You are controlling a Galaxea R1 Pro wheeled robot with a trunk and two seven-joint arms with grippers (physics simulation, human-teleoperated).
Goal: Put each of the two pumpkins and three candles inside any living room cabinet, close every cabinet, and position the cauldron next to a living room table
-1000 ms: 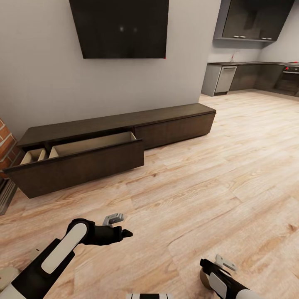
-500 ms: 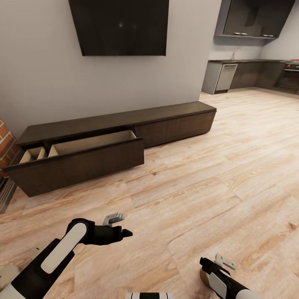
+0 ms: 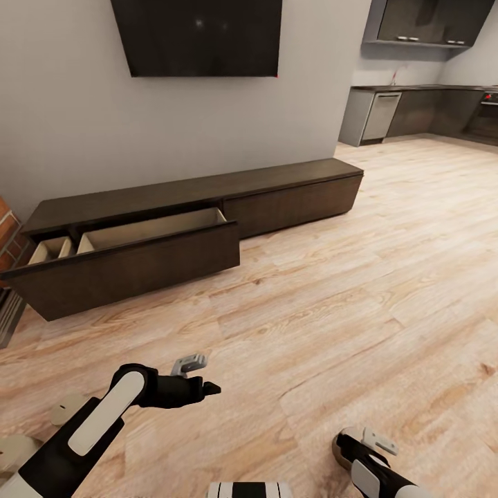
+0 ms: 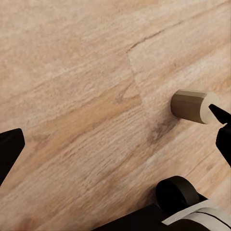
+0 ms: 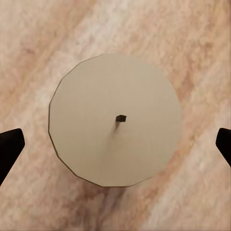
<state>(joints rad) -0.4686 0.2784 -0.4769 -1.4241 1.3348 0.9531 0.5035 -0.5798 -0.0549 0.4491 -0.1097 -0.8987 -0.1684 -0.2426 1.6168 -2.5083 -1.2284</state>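
A tan candle (image 5: 115, 120) stands upright on the plank floor, seen from straight above with its dark wick in the middle. My right gripper (image 5: 115, 144) is open, its fingertips (image 5: 9, 147) wide on either side of the candle and apart from it. In the head view, that candle (image 3: 341, 443) peeks out under the right gripper (image 3: 366, 441). My left gripper (image 3: 200, 375) hangs open over bare floor. That same candle (image 4: 192, 106) shows near one of its fingertips (image 4: 219, 115), and I see another candle (image 3: 67, 408) beside the left arm. The cabinet (image 3: 290, 200) lies along the wall. The pumpkins, the cauldron and the table are out of view.
The cabinet's left drawer (image 3: 131, 266) stands pulled out, its pale inside showing nothing. A black TV (image 3: 200, 38) hangs above. Brick fireplace edge (image 3: 7, 238) at the left. The kitchen (image 3: 415, 111) opens at the far right. A pale rounded shape (image 3: 12, 449) sits at the bottom-left corner.
The whole picture has shifted, so the camera moved: the cabinet sits a little higher and more floor shows near me. Both arms keep their poses.
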